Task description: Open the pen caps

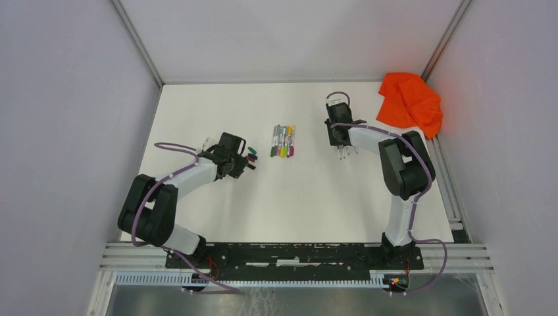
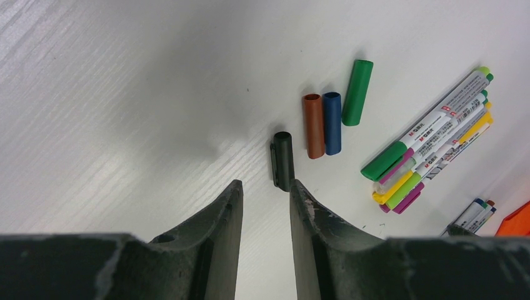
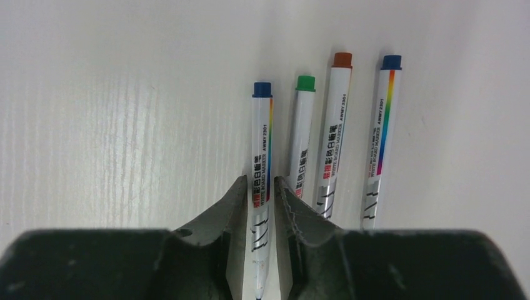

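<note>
Ahead of my left gripper point(image 2: 264, 187), empty and partly open, four loose pen caps point(image 2: 332, 123) lie. My right gripper point(image 3: 260, 184) straddles a blue-ended pen point(image 3: 262, 125); whether it grips, I cannot tell.

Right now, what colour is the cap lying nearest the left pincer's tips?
That cap is black; the left wrist view shows it best.

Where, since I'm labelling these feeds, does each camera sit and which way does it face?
Top external: above and behind the bases, looking down on the table; left arm and right arm show.
Left wrist: on the left arm, looking down past its own jaws at loose caps and capped pens.
Right wrist: on the right arm, looking along its jaws, which flank a blue-ended pen in a row of four.
Shared: top and left wrist both show the loose caps and capped pens.
</note>
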You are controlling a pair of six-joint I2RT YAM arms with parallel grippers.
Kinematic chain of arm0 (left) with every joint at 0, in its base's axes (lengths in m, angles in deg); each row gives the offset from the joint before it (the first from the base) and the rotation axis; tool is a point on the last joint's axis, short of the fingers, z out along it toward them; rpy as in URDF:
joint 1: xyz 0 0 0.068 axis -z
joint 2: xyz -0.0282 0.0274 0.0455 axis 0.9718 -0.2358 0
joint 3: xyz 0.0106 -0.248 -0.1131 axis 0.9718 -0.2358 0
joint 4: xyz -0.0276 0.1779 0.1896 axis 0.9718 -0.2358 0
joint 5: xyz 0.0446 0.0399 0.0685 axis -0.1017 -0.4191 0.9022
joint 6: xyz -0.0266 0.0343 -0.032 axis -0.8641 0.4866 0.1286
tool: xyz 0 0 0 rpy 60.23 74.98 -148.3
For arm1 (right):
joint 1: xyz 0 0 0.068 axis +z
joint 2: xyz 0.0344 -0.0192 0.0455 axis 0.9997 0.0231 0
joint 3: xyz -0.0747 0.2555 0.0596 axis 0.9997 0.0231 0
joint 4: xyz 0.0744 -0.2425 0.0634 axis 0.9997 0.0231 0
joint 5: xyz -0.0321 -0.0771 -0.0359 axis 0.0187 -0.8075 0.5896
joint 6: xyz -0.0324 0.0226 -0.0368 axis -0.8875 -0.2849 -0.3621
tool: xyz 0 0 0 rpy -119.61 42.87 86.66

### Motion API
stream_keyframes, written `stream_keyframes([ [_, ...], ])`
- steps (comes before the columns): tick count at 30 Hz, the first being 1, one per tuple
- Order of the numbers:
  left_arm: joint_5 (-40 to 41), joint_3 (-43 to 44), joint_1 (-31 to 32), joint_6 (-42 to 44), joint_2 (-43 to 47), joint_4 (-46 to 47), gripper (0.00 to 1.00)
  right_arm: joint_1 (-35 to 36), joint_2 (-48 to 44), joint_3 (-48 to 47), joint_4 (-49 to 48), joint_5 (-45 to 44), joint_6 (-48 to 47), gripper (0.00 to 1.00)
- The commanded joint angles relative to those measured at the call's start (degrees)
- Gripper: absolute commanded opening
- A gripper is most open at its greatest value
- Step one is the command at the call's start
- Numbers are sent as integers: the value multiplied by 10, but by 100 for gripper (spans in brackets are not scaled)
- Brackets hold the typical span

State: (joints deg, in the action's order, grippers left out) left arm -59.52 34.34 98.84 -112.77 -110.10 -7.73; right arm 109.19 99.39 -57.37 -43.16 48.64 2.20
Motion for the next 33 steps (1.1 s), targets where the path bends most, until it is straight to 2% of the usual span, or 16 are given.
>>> stream_keyframes([
  [1, -2, 0, -1, 32, 5, 13, 40, -3, 3, -30, 39, -17, -16, 29],
  [11, -3, 3, -2, 37, 12, 14, 41, -1, -15, -81, 52, 0, -32, 36],
  [15, -4, 4, -1, 41, 15, 16, 47, 7, -19, -104, 57, 5, -31, 37],
  [17, -6, 4, -1, 42, 16, 18, 53, 15, -15, -121, 64, 11, -26, 37],
  [26, -18, -3, -1, 64, 37, 43, 93, 74, 58, -234, 97, 36, 5, 39],
  [29, -25, -9, 0, 75, 47, 57, 99, 89, 88, -275, 110, 43, 21, 39],
  [33, -29, -11, -1, 88, 56, 62, 100, 100, 123, -315, 124, 46, 39, 40],
])
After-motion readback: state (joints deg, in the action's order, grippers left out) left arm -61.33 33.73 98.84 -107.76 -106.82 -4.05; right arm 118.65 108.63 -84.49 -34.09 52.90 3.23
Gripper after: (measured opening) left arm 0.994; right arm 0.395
